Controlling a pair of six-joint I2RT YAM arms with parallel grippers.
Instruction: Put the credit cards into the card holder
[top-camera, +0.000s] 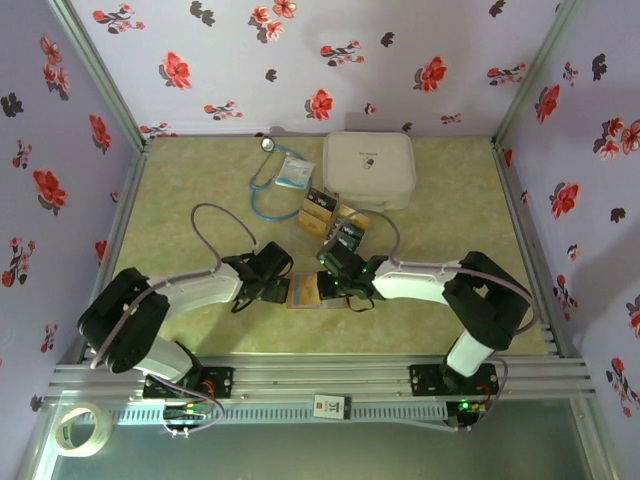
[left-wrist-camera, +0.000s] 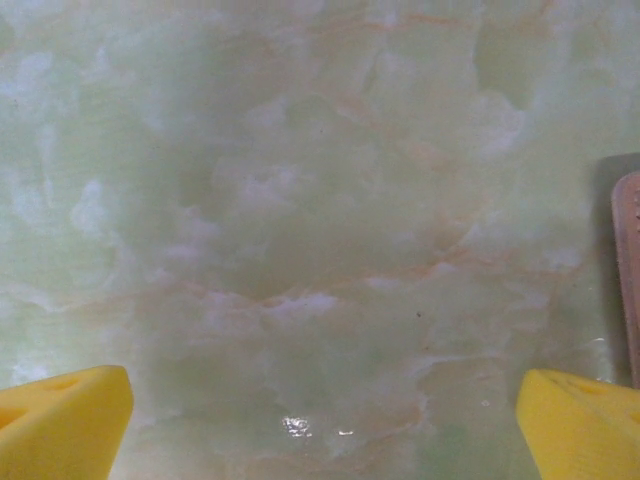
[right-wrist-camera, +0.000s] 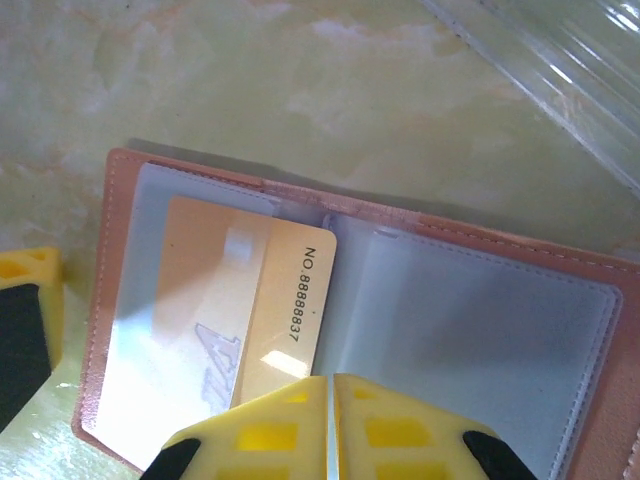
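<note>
Item: gold credit card, lettered "NO." and a row of digits, lying in the left half of the open card holder. Most of its face looks hazed by the greyish clear pocket, while the strip nearest the spine is bare, so I judge it partly seated. Location: the holder lies flat on the green marbled table, between my two arms at the near middle. Right gripper: clenched, fingertips together right at the card's long edge on the spine side; whether they pinch that edge or merely press it I cannot tell. Bearing: the card lies to the left of my right fingers, its long axis running away from them and parallel to the holder's spine. My right arm is plainly the nearer, and a further seating push would probably go sideways, away from the spine. Left gripper: released, jaws wide, nothing between them, hovering over bare table with the holder's pink edge just to its right. Remaining stock: loose black and gold cards, heaped farther back beside the white case.
</note>
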